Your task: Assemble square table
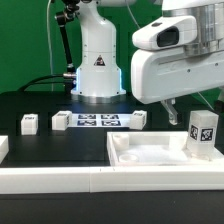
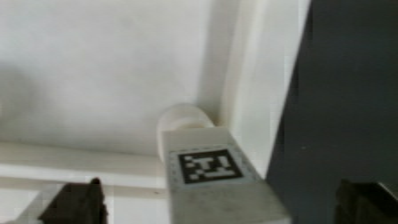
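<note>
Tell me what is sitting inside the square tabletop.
One tagged white leg stands upright in a corner of the square tabletop, at the exterior view's right. No other part shows inside it. The socket under the leg is covered, so whether the leg is seated cannot be seen.

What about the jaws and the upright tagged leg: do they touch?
Apart. The wrist view shows the gripper with jaws open, one each side of the leg, a clear gap at both.

tabletop (image 1: 150, 152) flat | leg (image 1: 203, 133) upright in its cnr (tag fwd) | other legs (image 1: 29, 123) loose
</note>
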